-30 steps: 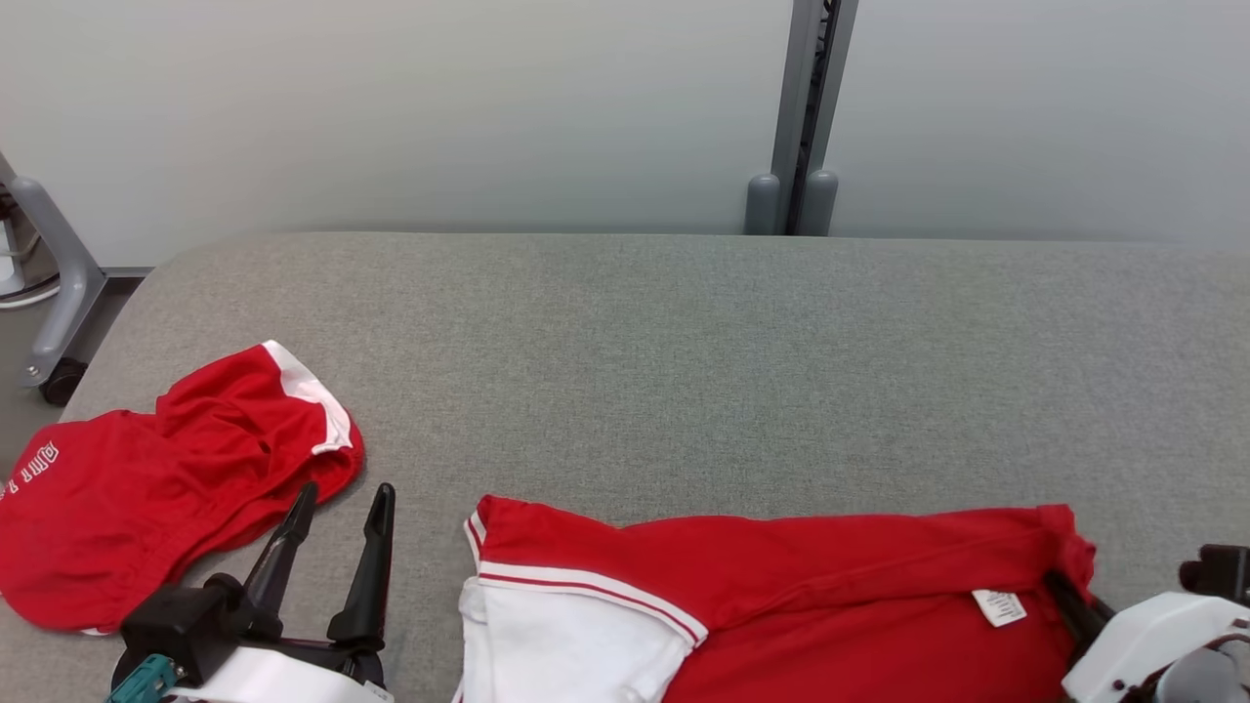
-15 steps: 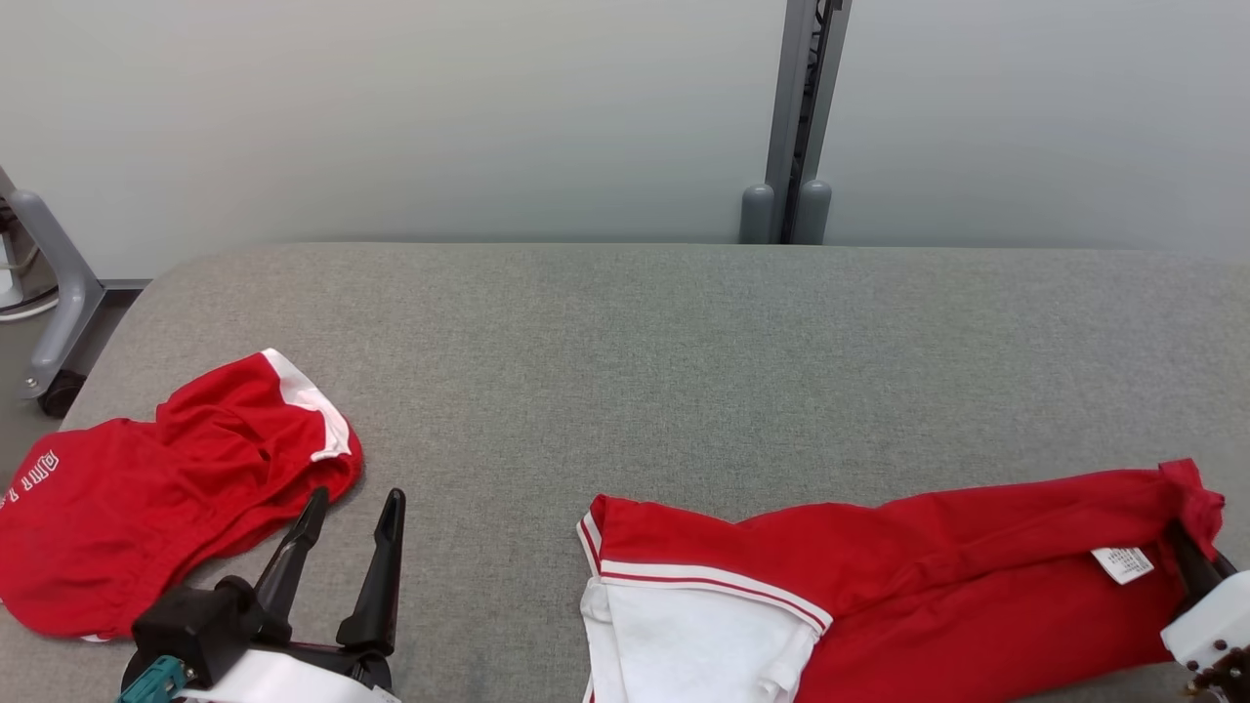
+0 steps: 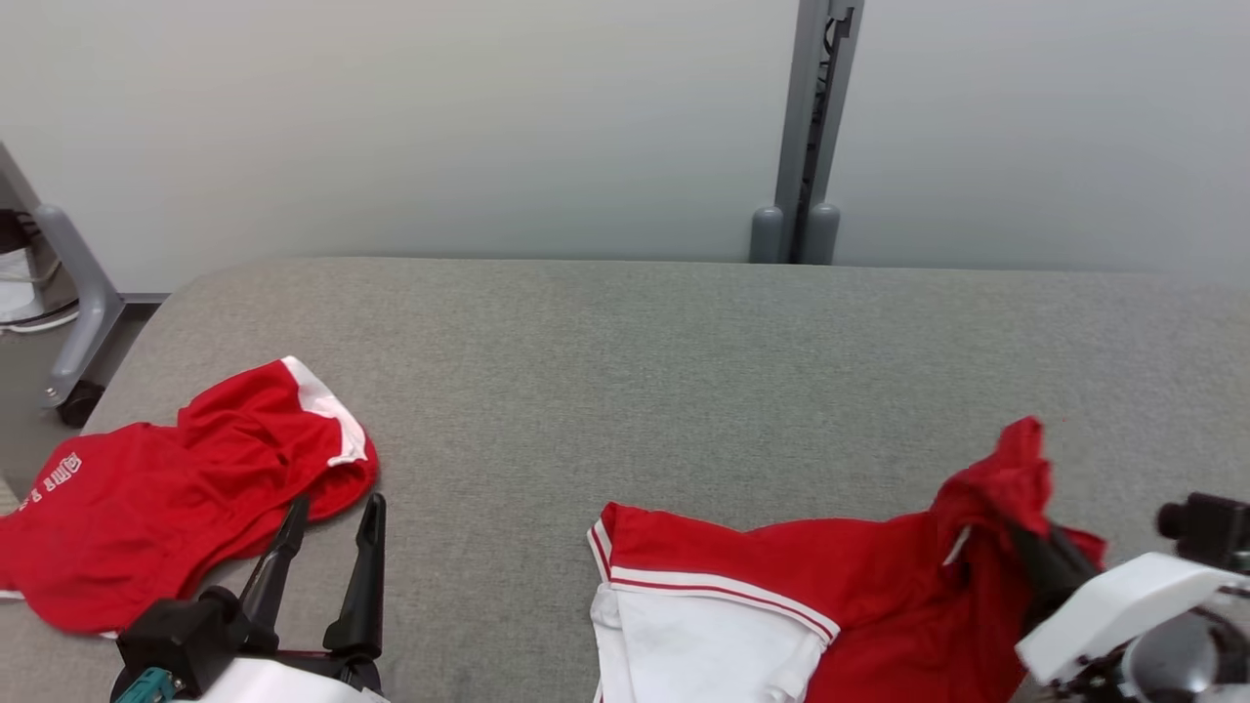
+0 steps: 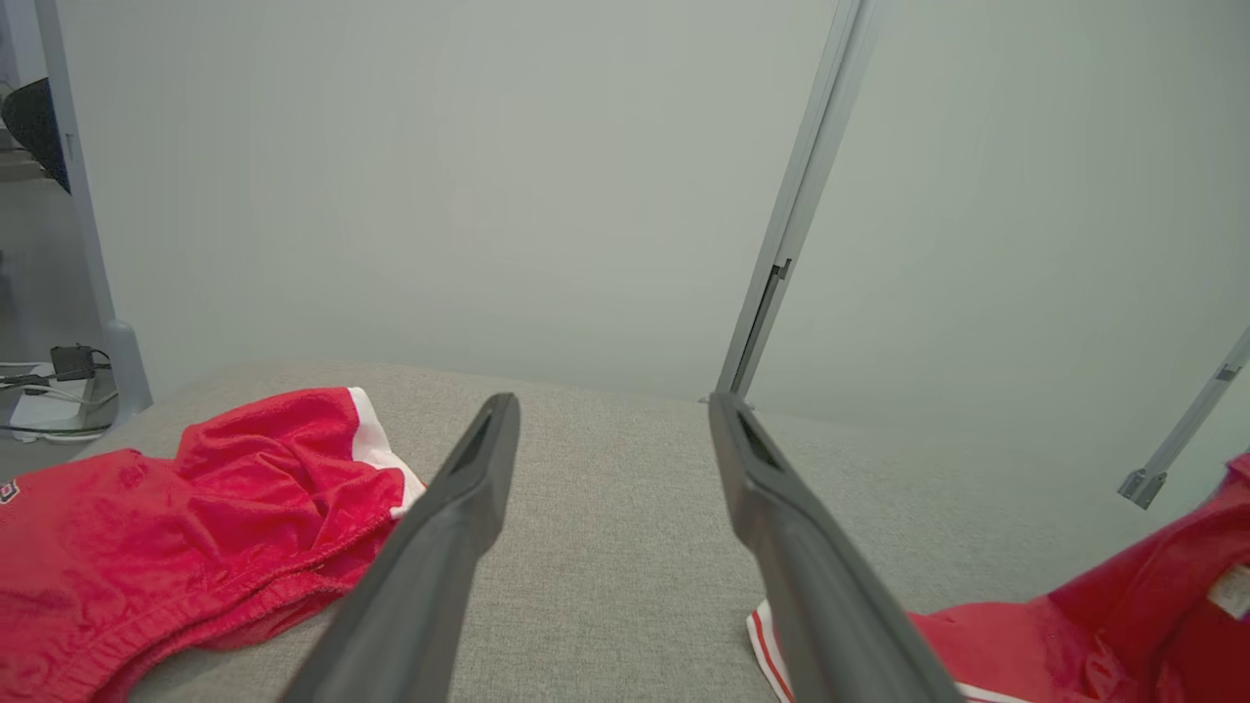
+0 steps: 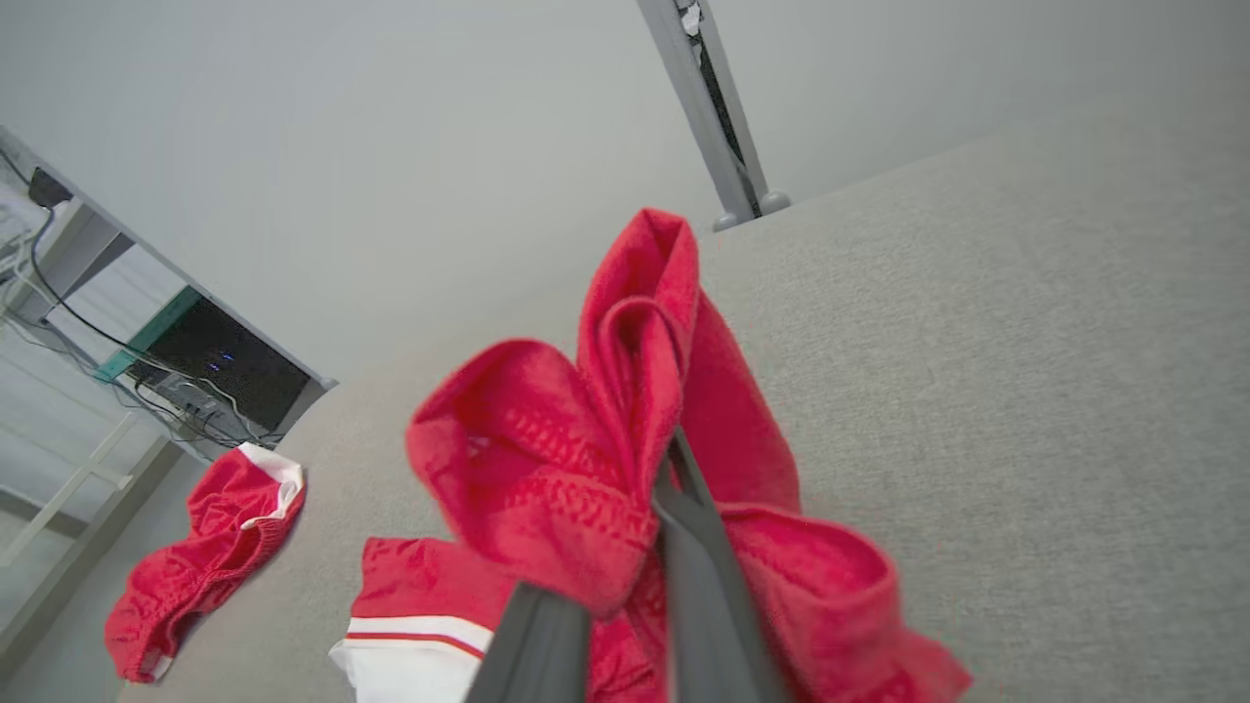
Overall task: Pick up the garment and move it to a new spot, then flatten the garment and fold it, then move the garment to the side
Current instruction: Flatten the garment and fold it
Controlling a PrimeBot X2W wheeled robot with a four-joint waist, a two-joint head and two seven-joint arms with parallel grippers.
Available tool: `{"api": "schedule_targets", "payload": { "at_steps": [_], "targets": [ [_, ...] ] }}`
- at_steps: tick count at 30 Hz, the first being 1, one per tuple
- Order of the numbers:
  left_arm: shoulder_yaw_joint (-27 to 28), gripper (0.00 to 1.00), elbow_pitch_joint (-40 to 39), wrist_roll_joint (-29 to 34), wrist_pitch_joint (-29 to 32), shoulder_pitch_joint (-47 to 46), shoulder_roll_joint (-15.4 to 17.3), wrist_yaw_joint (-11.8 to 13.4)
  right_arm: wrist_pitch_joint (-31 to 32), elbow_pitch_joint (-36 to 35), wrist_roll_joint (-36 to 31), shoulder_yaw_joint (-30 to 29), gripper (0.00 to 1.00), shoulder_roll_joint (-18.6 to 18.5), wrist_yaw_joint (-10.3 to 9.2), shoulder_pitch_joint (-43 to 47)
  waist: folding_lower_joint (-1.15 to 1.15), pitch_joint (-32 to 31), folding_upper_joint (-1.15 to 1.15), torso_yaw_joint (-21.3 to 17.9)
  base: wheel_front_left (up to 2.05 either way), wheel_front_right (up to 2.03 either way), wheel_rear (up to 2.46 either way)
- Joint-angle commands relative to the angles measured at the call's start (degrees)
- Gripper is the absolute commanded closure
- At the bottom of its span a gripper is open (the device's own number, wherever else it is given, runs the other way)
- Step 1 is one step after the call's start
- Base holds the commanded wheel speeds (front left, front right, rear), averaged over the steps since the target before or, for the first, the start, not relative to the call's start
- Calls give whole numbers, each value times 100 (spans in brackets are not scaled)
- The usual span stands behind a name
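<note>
The garment [image 3: 830,596] is a red shirt with a white sleeve [image 3: 703,654] and striped trim, lying at the near right of the grey table [image 3: 684,391]. My right gripper [image 3: 1020,535] is shut on its right end, and the cloth stands bunched above the dark fingers. In the right wrist view that red bunch [image 5: 547,478] wraps the right gripper [image 5: 672,459]. My left gripper [image 3: 336,502] is open at the near left, holding nothing. In its own view the left gripper [image 4: 613,400] is open over bare table, with the garment [image 4: 1074,625] at the lower right.
A second red garment with white trim [image 3: 166,508] lies crumpled at the table's left edge, just beyond my left fingers; it is also in the wrist views [image 4: 195,508] [image 5: 205,557]. A grey post [image 3: 811,127] stands behind the table, and a wheeled frame leg [image 3: 78,322] to the left.
My right gripper first dragged the garment to the right, then lifted its held end up and back toward the left, bunching the cloth. The head camera shifted a little. The left gripper stayed open in place.
</note>
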Motion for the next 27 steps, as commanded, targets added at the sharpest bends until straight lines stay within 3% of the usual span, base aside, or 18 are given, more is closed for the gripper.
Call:
{"api": "schedule_targets", "payload": {
  "at_steps": [1, 9, 20, 27],
  "targets": [
    [47, 0, 44, 57, -28, 87, -18, -25, 116, -236, -91, 127, 100, 161, 12, 110, 0, -20, 0, 119, 0, 0, 0],
    [11, 0, 155, 140, -30, 39, -117, -156, 320, -255, 197, 773, 100, 556, 12, 164, 0, -53, 0, 639, 0, 0, 0],
    [-83, 0, 242, 164, 59, -52, -34, -228, -279, 910, 1029, 1732, 100, 572, 13, -297, 0, -72, 0, 1263, 0, 0, 0],
    [-116, 0, 253, 146, 101, -40, -15, -207, -710, 1775, 1419, 2456, 100, 571, 13, -720, 0, -121, 0, 1422, 0, 0, 0]
  ]
}}
